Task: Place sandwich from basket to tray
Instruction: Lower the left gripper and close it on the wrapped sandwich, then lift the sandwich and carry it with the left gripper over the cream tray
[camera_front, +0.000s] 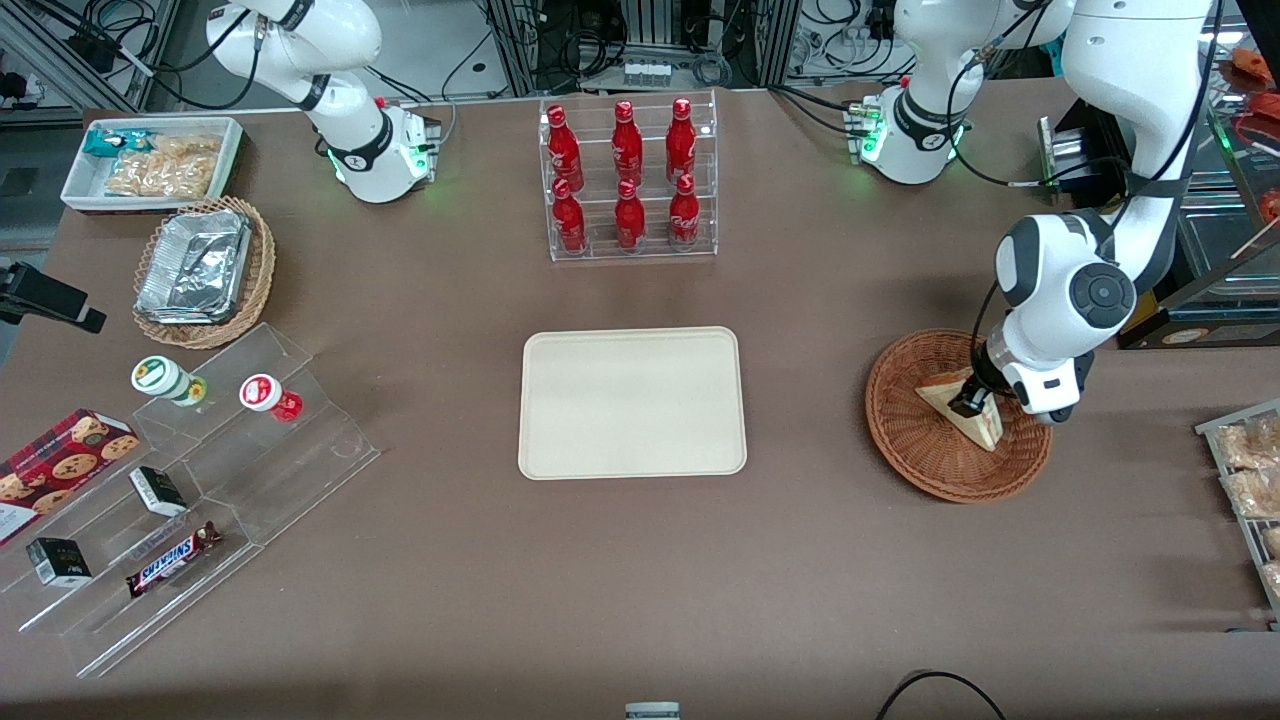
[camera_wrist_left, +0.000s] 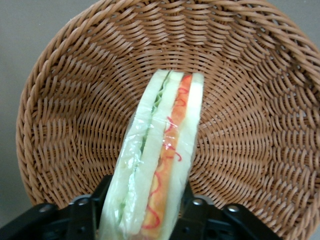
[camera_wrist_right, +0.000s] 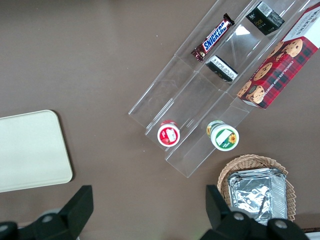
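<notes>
My gripper (camera_front: 973, 402) is down inside the basket (camera_front: 920, 455), which sits on the desk toward my left, well apart from the tray (camera_front: 632, 402). The jaws are closed partway, only as far as the sandwich (camera_front: 965, 410) lets them, and I am grasping it by its flat bread faces. In my wrist camera one finger (camera_wrist_left: 89, 216) presses against one slice and the other finger presses the other slice, with the sandwich (camera_wrist_left: 160, 165) standing on edge between them (its clear wrapping shows as a shiny film over the bread). The cut edge faces that camera: pale bread outside, a green strip of lettuce along one side, and an orange-pink strip with red squiggles along the other.

From the front, the wedge lies tilted in the middle of the basket, its point reaching toward the rim nearer the front camera. Whether it rests on the wicker (camera_wrist_left: 240, 100) or is raised just clear of it, I cannot tell.

The tray lies flat at the middle of the desk, its long sides parallel to the desk's front edge, nothing on it. Farther from the front camera than the tray stands a clear rack of red bottles (camera_front: 628, 178).
</notes>
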